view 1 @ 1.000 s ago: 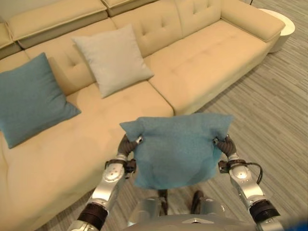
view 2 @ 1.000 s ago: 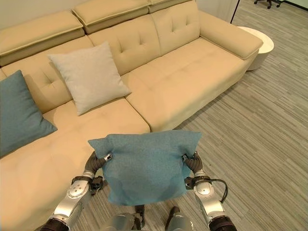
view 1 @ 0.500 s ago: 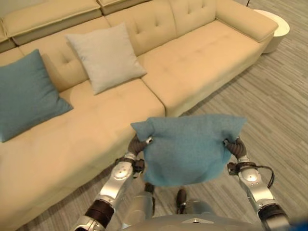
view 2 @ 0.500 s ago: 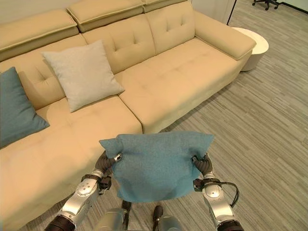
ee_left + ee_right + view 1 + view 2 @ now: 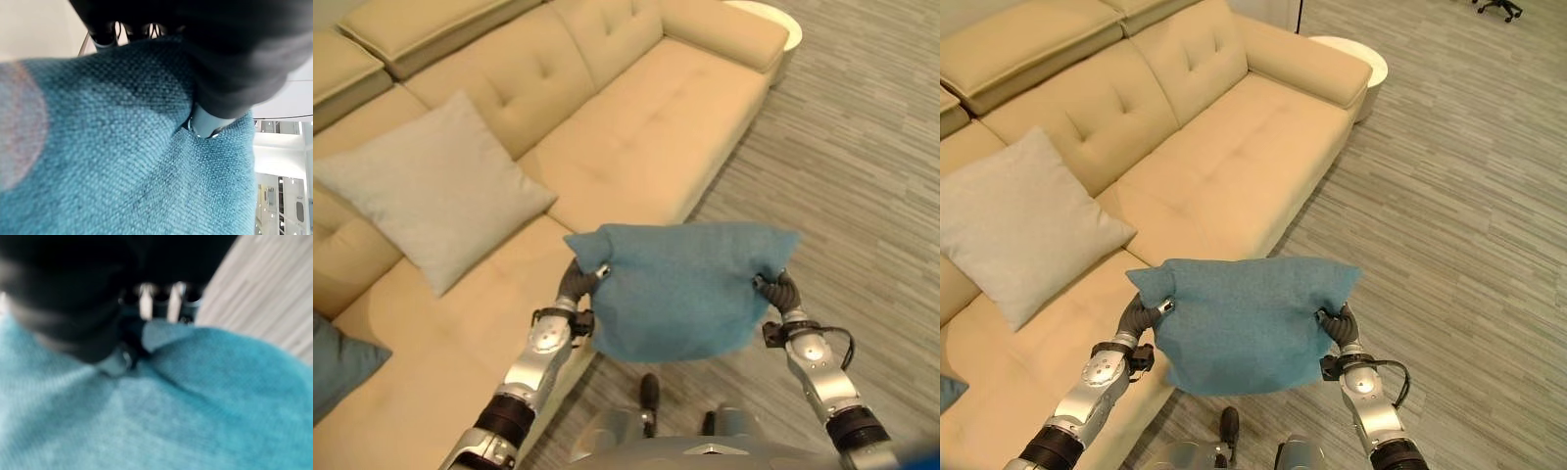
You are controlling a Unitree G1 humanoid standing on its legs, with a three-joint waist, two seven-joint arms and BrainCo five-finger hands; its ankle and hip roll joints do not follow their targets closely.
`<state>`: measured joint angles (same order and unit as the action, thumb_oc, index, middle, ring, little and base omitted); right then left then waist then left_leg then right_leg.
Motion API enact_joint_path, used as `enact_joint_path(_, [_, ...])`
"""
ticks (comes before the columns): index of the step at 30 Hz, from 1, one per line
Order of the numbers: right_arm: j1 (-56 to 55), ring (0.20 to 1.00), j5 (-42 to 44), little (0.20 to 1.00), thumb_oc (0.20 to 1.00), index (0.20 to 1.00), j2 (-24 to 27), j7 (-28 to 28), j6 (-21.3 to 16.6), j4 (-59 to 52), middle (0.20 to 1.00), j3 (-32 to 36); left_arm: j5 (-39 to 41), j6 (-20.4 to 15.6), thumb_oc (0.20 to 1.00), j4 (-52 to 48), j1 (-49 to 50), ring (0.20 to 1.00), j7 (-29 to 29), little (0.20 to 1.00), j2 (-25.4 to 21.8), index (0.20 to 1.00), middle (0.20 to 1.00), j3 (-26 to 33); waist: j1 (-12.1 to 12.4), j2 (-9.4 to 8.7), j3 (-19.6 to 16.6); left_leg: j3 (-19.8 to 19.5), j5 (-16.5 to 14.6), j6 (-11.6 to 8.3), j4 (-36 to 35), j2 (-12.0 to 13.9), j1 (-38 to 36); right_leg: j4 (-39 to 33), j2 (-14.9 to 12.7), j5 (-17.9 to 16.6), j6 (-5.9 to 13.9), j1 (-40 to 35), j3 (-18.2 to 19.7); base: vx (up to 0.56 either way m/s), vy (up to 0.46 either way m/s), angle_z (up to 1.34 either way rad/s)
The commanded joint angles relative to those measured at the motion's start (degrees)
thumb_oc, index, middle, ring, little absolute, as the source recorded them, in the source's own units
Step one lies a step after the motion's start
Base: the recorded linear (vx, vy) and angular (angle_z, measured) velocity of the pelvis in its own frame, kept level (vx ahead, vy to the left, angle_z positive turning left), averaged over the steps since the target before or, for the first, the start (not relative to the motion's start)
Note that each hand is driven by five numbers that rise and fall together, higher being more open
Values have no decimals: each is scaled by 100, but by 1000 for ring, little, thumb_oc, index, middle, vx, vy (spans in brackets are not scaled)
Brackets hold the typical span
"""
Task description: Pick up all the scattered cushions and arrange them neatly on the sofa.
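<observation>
Two hands, left hand (image 5: pixel 579 284) and right hand (image 5: pixel 777 291), pinch the blue cushion's (image 5: pixel 680 289) upper corners, holding it above the floor just off the sofa (image 5: pixel 646 127) front. You are mid-carry; next, set it beside the grey cushion (image 5: pixel 426 186).

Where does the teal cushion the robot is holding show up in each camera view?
Left eye view: teal cushion at lower centre, held between left robot hand and right robot hand.
Right eye view: lower centre, over the sofa edge and floor.
Left wrist view: its weave close up.
Right wrist view: close up, against striped floor.
Shared landmark: grey cushion.
</observation>
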<state>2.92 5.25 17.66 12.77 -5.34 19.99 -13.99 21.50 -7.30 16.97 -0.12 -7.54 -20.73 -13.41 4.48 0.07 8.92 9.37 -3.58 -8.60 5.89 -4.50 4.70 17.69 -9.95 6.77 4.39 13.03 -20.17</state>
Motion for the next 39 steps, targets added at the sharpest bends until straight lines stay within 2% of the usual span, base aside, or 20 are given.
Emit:
enact_joint_path(1, [358, 200, -16, 200, 200, 200, 197, -8, -381, -347, 200, 332, 109, -437, 200, -626, -2, 200, 54, 200, 10, 200, 200, 187, -16, -182, -269, -206, -426, 892, 21, 483, -204, -1210, -49, -993, 408, -248, -102, 208, -86, -74])
enact_joint_path(5, [243, 200, -10, 200, 200, 200, 247, 0, -403, -445, 200, 400, 20, -481, 200, -514, -139, 200, 70, 200, 76, 200, 200, 64, -159, -300, -326, -321, -529, 848, -64, 393, -410, -1620, 91, -1184, 408, -284, 279, 169, -123, -31])
enact_joint_path(8, [88, 200, 28, 200, 200, 200, 303, 18, -415, -467, 200, 438, 33, -452, 200, -486, -130, 200, 94, 200, 167, 200, 200, -10, -225, -287, -461, -328, -595, 698, -28, 553, -546, -1748, 214, -1178, 313, -479, 284, 209, -200, 53])
enact_joint_path(10, [-27, 200, 88, 200, 200, 200, 363, 14, -448, -496, 200, 463, 51, -411, 200, -469, -144, 200, 105, 200, 208, 200, 200, -77, -244, -288, -450, -363, -687, 559, 658, 761, -383, -1805, 380, -1044, 183, -715, 326, 168, -270, 14])
enact_joint_path(12, [-76, 200, 122, 200, 200, 200, 433, 75, -457, -534, 200, 496, 88, -399, 200, -473, -227, 200, 105, 200, 242, 200, 200, -192, -242, -335, -334, -545, -395, 448, 1872, 920, 287, -1834, 456, -990, 2, -821, 302, 47, -277, 5])
enact_joint_path(15, [-95, 200, 166, 200, 200, 200, 507, 152, -447, -527, 200, 548, 116, -384, 200, -455, -339, 200, 59, 200, 285, 200, 200, -273, -206, -356, -230, -868, -171, 538, 2510, 827, 786, -1911, 595, -826, -176, -1017, 350, 99, -177, 1])
enact_joint_path(16, [-78, 200, 171, 200, 200, 200, 521, 153, -443, -516, 200, 538, 119, -393, 200, -458, -357, 200, 46, 200, 300, 200, 200, -281, -147, -347, -221, -956, -352, 601, 2214, 618, 917, -1904, 624, -758, -155, -1094, 412, 122, -90, -8])
enact_joint_path(17, [-74, 200, 171, 200, 200, 200, 519, 153, -443, -516, 200, 541, 118, -393, 200, -457, -362, 200, 45, 200, 297, 200, 200, -281, -161, -369, -232, -957, -309, 608, 2178, 589, 929, -1903, 596, -768, -151, -1073, 403, 202, -62, -7])
enact_joint_path(18, [-35, 200, 157, 200, 200, 200, 545, 167, -456, -495, 200, 540, 79, -374, 200, -453, -371, 200, 53, 200, 301, 200, 200, -314, -116, -366, -260, -953, -374, 648, 1739, 410, 1047, -1915, 598, -719, -115, -1131, 457, 151, -10, 10])
enact_joint_path(20, [59, 200, 155, 200, 200, 200, 549, 179, -448, -401, 200, 480, 51, -379, 200, -446, -391, 200, 48, 200, 287, 200, 200, -298, 4, -289, -270, -1052, -45, 620, 1204, 153, 1282, -1931, 693, -678, -107, -1231, 544, 182, 11, 5])
enact_joint_path(21, [87, 200, 165, 200, 200, 200, 536, 174, -449, -365, 200, 458, 53, -389, 200, -446, -387, 200, 63, 200, 283, 200, 200, -289, 55, -249, -279, -1086, 140, 591, 920, 84, 1316, -1952, 762, -648, -103, -1287, 595, 109, 16, -8])
enact_joint_path(22, [88, 200, 165, 200, 200, 200, 536, 174, -451, -362, 200, 456, 53, -390, 200, -446, -386, 200, 64, 200, 284, 200, 200, -289, 61, -258, -274, -1078, 159, 591, 878, 78, 1288, -1955, 753, -648, -102, -1294, 603, 186, 20, -36])
enact_joint_path(23, [133, 200, 184, 200, 200, 200, 502, 165, -444, -323, 200, 414, 44, -408, 200, -459, -360, 200, 64, 200, 267, 200, 200, -237, 165, -188, -269, -1076, 468, 554, 601, -13, 1425, -1974, 868, -563, -113, -1437, 684, 132, 12, -49])
enact_joint_path(25, [186, 200, 190, 200, 200, 200, 450, 157, -422, -298, 200, 371, 71, -413, 200, -486, -296, 200, 66, 200, 262, 200, 200, -200, 287, -151, -250, -1099, 624, 524, 578, -80, 1526, -1941, 939, -471, -145, -1547, 830, 229, 53, -30])
enact_joint_path(28, [219, 200, 145, 200, 200, 200, 393, 97, -408, -270, 200, 284, 88, -399, 200, -470, -187, 200, 78, 200, 253, 200, 200, -163, 364, -103, -341, -1195, 523, 644, 302, -94, 1193, -1906, 988, -329, -130, -1673, 965, 258, 94, -59])
enact_joint_path(31, [262, 200, 5, 200, 200, 200, 289, -1, -381, -206, 200, 233, 112, -373, 200, -451, -79, 200, 130, 200, 193, 200, 200, -114, 486, -121, -511, -1149, 326, 851, 233, -117, 821, -1197, 717, -118, 32, -1650, 969, 265, 141, -47])
enact_joint_path(33, [372, 200, -77, 200, 200, 200, 272, -53, -359, -185, 200, 200, 132, -378, 200, -472, -80, 200, 135, 200, 120, 200, 200, -76, 502, -92, -456, -1050, 178, 982, 269, -67, 627, -256, 446, -273, 275, -1302, 871, 205, 106, -40])
enact_joint_path(35, [394, 200, -108, 200, 200, 200, 206, -147, -316, -220, 200, 200, 158, -388, 200, -500, -79, 200, 91, 200, 36, 200, 200, -34, 384, 1, -363, -1019, 17, 1106, 198, 16, 250, 669, 259, -768, 453, -588, 709, 226, 75, -44])
enact_joint_path(36, [395, 200, -108, 200, 200, 200, 207, -147, -315, -221, 200, 198, 158, -388, 200, -500, -78, 200, 91, 200, 37, 200, 200, -32, 380, -2, -361, -1019, 14, 1108, 196, 10, 247, 692, 251, -753, 455, -579, 711, 266, 44, -7])
enact_joint_path(39, [425, 200, -72, 200, 200, 200, 217, -192, -319, -216, 200, 169, 197, -401, 200, -531, 26, 200, 102, 200, 41, 200, 200, 62, 199, 83, -308, -1009, -202, 1094, -69, 115, -236, -3, 153, -709, 291, -99, 370, 267, -46, -2])
